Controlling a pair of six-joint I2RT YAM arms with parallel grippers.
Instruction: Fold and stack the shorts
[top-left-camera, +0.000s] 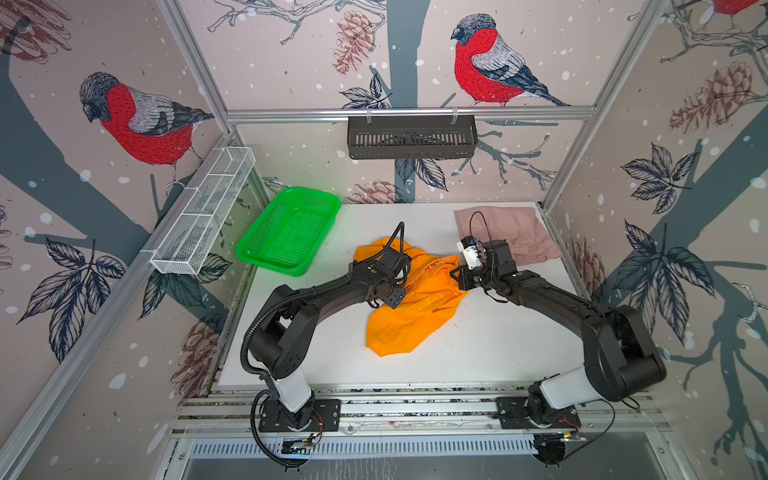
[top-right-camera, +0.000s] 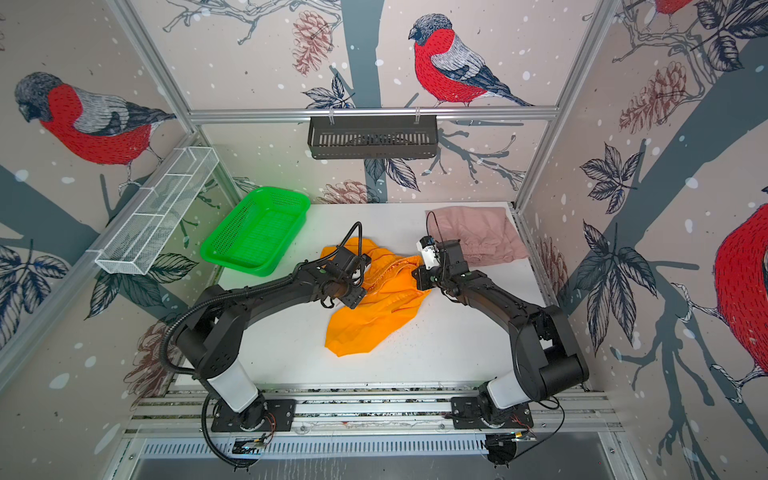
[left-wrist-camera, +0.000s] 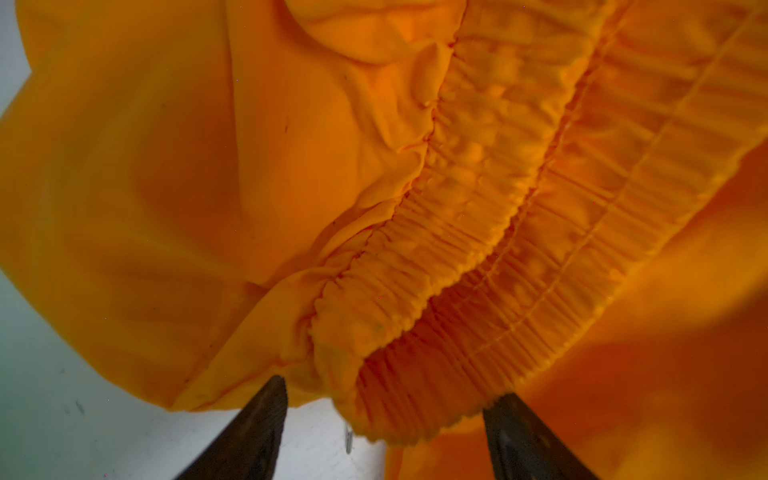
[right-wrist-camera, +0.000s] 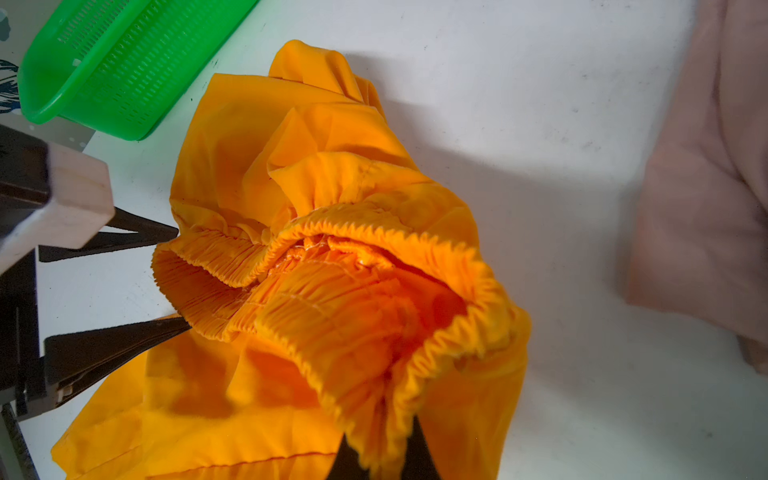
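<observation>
The orange shorts (top-left-camera: 411, 316) lie on the counter (top-left-camera: 478, 353), their waistband (right-wrist-camera: 332, 291) running from the right gripper (right-wrist-camera: 380, 440), shut on one end, to its free end, directly between the parted, empty jaws of the left gripper (left-wrist-camera: 388, 390).

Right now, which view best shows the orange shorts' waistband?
Right wrist: nearly the whole waistband loop, held by the right gripper. Left wrist: one close-up stretch. Both top views: small, partly hidden.

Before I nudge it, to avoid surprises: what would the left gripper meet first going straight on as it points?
Likely the orange shorts, at their waistband end, just ahead of the left gripper.
</observation>
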